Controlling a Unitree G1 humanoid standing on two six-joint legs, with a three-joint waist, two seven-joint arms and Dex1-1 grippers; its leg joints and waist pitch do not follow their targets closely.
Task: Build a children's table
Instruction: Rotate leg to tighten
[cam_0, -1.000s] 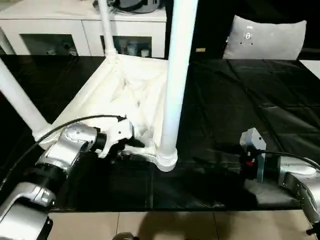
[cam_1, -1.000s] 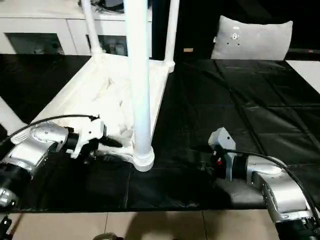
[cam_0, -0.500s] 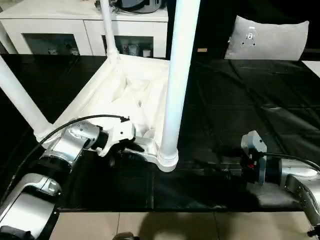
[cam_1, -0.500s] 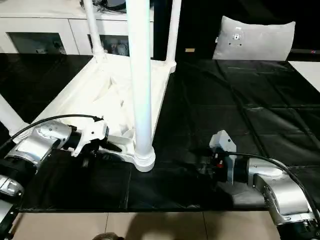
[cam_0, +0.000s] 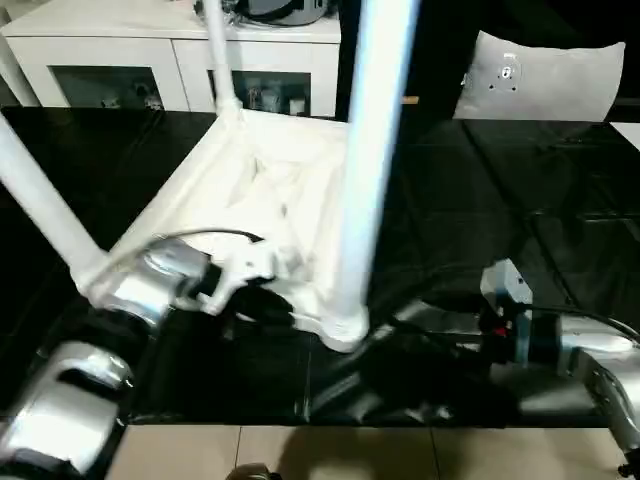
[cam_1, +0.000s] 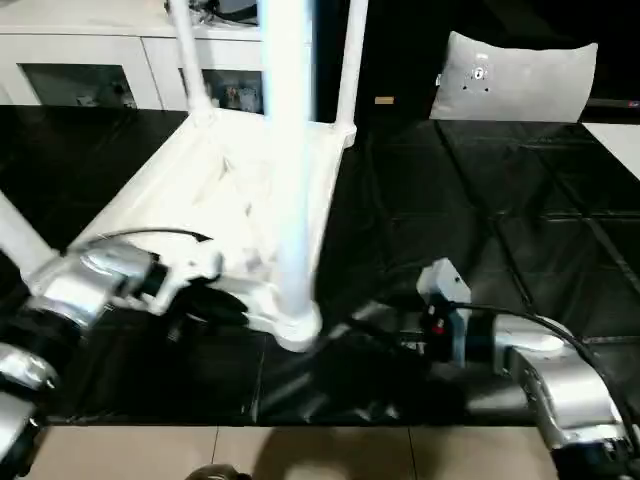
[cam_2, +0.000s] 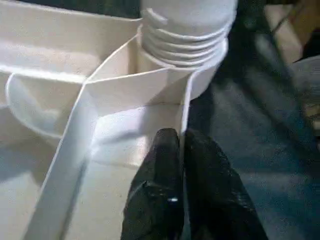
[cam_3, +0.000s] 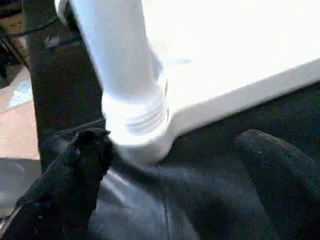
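The children's table lies upside down, its white ribbed top (cam_0: 260, 190) on the black cover with white legs standing up from the corner sockets. The near leg (cam_0: 370, 150) rises from the near right socket (cam_2: 185, 35). My left gripper (cam_2: 182, 150) is shut on the top's thin rim just beside that socket. My right gripper (cam_3: 172, 137) is open, low over the cover, its two black fingertips (cam_3: 92, 142) spread on either side of the socket's base without touching it. Other legs stand at the left (cam_0: 40, 200) and at the back (cam_0: 215, 50).
The black-covered work table (cam_0: 500, 200) stretches to the right and its front edge meets tiled floor (cam_0: 300, 450). A white cabinet with glass doors (cam_0: 120, 60) stands behind. A grey cushion (cam_0: 545, 75) leans at the back right. The cover is wrinkled near the socket.
The near corner with its leg has slid slightly right, toward my right gripper, and the cover has bunched beside it. My left gripper stays shut on the rim.
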